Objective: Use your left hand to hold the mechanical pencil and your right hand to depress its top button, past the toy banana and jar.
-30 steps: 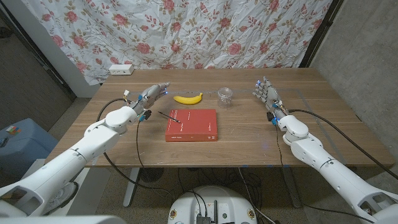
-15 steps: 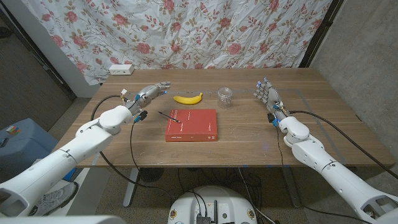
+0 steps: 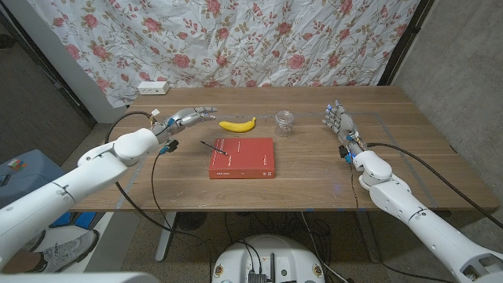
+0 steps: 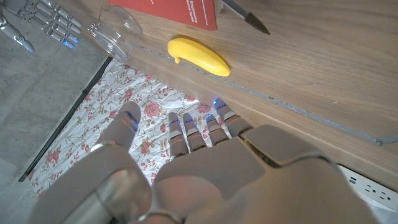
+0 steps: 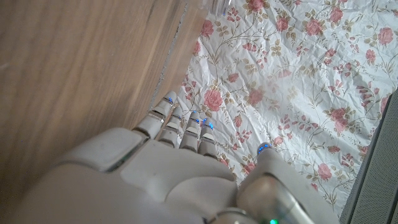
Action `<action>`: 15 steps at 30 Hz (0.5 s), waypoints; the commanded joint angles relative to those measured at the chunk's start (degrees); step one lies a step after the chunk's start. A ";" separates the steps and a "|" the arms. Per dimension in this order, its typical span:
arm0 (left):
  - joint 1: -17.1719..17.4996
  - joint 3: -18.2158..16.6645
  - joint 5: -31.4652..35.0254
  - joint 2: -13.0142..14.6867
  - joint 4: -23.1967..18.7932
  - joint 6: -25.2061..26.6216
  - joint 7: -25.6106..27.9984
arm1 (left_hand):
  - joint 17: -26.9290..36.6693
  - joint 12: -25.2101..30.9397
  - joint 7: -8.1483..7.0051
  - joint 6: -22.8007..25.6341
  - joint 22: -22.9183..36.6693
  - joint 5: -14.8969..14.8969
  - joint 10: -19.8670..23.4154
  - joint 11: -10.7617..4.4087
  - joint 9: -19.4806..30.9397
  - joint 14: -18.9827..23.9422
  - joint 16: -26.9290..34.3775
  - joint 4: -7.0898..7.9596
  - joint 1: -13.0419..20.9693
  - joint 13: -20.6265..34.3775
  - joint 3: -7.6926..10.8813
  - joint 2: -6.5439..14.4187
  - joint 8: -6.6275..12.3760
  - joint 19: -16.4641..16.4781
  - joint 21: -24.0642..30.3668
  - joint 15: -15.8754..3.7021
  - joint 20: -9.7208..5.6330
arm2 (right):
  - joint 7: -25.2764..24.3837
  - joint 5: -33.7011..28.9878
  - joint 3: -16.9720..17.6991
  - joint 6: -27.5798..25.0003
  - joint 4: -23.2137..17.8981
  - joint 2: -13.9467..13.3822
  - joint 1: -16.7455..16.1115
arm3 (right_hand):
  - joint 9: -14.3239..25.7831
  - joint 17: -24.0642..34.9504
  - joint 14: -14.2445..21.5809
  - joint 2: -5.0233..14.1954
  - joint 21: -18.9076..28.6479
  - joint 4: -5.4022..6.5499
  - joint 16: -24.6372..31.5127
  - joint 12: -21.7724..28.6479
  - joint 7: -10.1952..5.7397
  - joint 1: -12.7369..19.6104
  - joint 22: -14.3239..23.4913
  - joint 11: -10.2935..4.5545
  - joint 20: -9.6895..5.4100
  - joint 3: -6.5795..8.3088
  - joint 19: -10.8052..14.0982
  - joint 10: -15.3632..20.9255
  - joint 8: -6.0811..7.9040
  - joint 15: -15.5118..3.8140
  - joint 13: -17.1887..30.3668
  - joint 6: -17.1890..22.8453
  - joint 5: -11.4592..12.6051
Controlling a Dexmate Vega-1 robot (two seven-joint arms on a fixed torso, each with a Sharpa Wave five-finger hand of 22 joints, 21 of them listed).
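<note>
Two hands are up over the wooden table (image 3: 314, 169), and neither holds anything. The mechanical pencil (image 3: 213, 146) lies with its forward end resting on the far-left part of the red book (image 3: 242, 158) and its other end out over the bare wood on the robot's left; its long axis runs on a slant, from the left and far side toward the book. The left hand (image 3: 189, 117) hovers with fingers spread and extended toward the toy banana (image 3: 237, 124), and it is plainly the nearer of the two: the pencil lies just inward of it and closer to the robot, so the hand must, in my judgement, draw back toward the robot and drop onto the shaft. In the left wrist view the fingers (image 4: 205, 127) reach out over the far table edge, with the toy banana (image 4: 198, 55), the jar (image 4: 115, 32) and the pencil's dark tip (image 4: 245, 15) all lying on the tabletop, above the fingers in the frame. The right hand (image 3: 338, 120) stands upright, fingers loosely apart, on the far right of the table, well apart from the pencil, with the jar (image 3: 284, 121) between it and the banana. Which end of the pencil carries the button cannot be told at this size. The task appears not yet begun; the pencil is untouched.
</note>
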 commanded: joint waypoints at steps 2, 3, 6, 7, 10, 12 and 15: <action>-0.22 -0.18 7.33 6.79 -5.19 2.81 -1.58 | 0.23 0.11 -1.13 1.88 0.03 -0.03 1.68 -1.07 0.35 0.24 -0.20 -0.46 2.33 0.32 0.15 -1.09 0.75 0.55 -0.48 -5.93 -3.84 | -0.68 -0.07 -0.24 -0.40 -0.02 0.46 -0.11 | 0.24 -0.13 0.14 -0.07 0.36 -0.20 0.25 0.43 0.16 -0.02 0.20 0.10 -0.24 0.45 0.21 0.58 0.29 -0.41 0.21 0.42 0.47; -0.21 -0.23 7.95 6.97 -5.34 2.77 -1.38 | 0.23 0.10 -1.42 2.75 0.03 0.00 2.35 -1.51 0.36 1.12 0.04 -0.47 3.47 0.33 0.03 -1.89 0.97 1.15 -0.33 -6.17 -4.08 | -0.76 -0.20 -0.30 -0.44 0.06 0.50 -0.01 | 0.24 -0.15 0.17 -0.07 0.37 -0.21 0.27 0.43 0.17 -0.02 0.20 0.10 -0.26 0.45 0.22 0.58 0.29 -0.41 0.20 0.41 0.47; -0.41 -0.27 9.14 7.34 -5.42 2.34 -1.61 | 0.24 0.01 -1.76 4.25 0.03 0.04 3.42 -1.94 0.38 2.12 0.07 -0.46 5.57 0.33 -0.28 -3.55 1.33 1.77 -0.33 -6.43 -4.28 | -1.13 -0.31 -0.30 -0.37 0.29 0.78 0.14 | 0.24 -0.22 0.22 -0.05 0.37 -0.23 0.30 0.45 0.22 -0.06 0.20 0.01 -0.30 0.49 0.21 0.66 0.30 -0.40 0.20 0.48 0.46; -0.58 -0.19 10.01 7.77 -5.79 2.72 -1.81 | 0.24 0.01 -1.86 4.48 0.03 0.05 3.63 -2.01 0.38 2.21 0.06 -0.46 5.92 0.33 -0.34 -3.85 1.38 1.84 -0.34 -6.48 -4.29 | -1.30 -0.41 -0.31 -0.31 0.37 0.87 0.18 | 0.24 -0.25 0.21 -0.04 0.36 -0.24 0.30 0.44 0.25 -0.07 0.20 0.01 -0.29 0.50 0.20 0.64 0.30 -0.42 0.20 0.49 0.46; -0.75 -0.11 12.23 8.56 -6.81 3.76 -1.78 | 0.25 -0.01 -1.91 5.29 0.03 0.08 4.46 -2.19 0.38 2.64 0.04 -0.44 7.36 0.33 -0.57 -5.03 1.54 2.18 -0.36 -6.84 -4.45 | -1.48 -0.69 -0.34 -0.18 0.51 0.89 0.30 | 0.24 -0.30 0.24 -0.02 0.37 -0.25 0.32 0.44 0.25 -0.11 0.19 0.06 -0.34 0.52 0.21 0.66 0.30 -0.45 0.20 0.50 0.45; -1.12 0.24 14.38 9.65 -8.26 5.65 -2.60 | 0.26 -0.07 -1.79 5.42 0.03 0.10 4.56 -2.25 0.39 2.53 -0.04 -0.44 7.76 0.33 -0.64 -5.37 1.55 2.17 -0.40 -6.99 -4.56 | -1.49 -0.69 -0.31 -0.14 0.56 0.92 0.34 | 0.24 -0.35 0.23 -0.02 0.37 -0.26 0.33 0.42 0.27 -0.14 0.19 0.05 -0.35 0.53 0.21 0.62 0.30 -0.40 0.20 0.53 0.45; -1.46 0.62 16.95 10.87 -9.96 7.83 -3.62 | 0.27 -0.28 -1.87 5.58 0.04 0.13 4.74 -2.35 0.40 1.85 -0.32 -0.38 9.03 0.33 -0.89 -6.41 1.47 1.70 -0.63 -7.53 -4.63 | -1.56 -0.75 -0.30 -0.11 0.60 0.94 0.36 | 0.24 -0.42 0.22 -0.01 0.37 -0.29 0.33 0.43 0.30 -0.18 0.19 -0.03 -0.36 0.56 0.22 0.66 0.29 -0.38 0.20 0.53 0.44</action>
